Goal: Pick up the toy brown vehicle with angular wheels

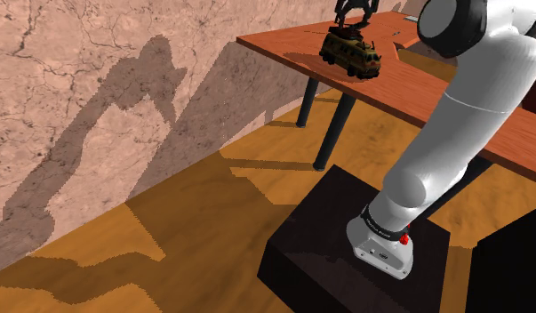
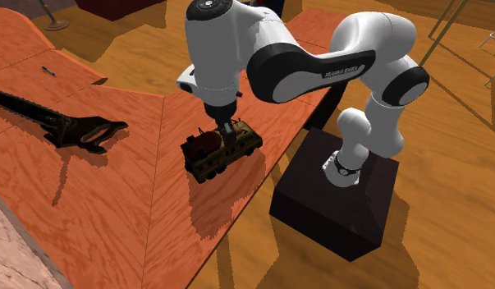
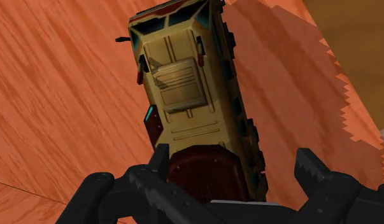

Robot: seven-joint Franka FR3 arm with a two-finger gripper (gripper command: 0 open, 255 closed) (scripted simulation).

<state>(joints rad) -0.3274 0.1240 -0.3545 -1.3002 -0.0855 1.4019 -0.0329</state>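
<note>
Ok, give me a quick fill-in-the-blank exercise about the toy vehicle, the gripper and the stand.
1. The toy vehicle rests on the wooden ___.
2. The gripper above it is ___.
3. The stand is a ___ box.
Missing words: table; open; black.

- We see our white, dark-jointed arm [image 2: 213, 57] arch up from its base, elbow raised high and wrist bent downward.
- Our all-black two-finger gripper [image 3: 232, 159] points straight down.
- Its serrated fingers [image 3: 311, 172] stand wide apart.
</note>
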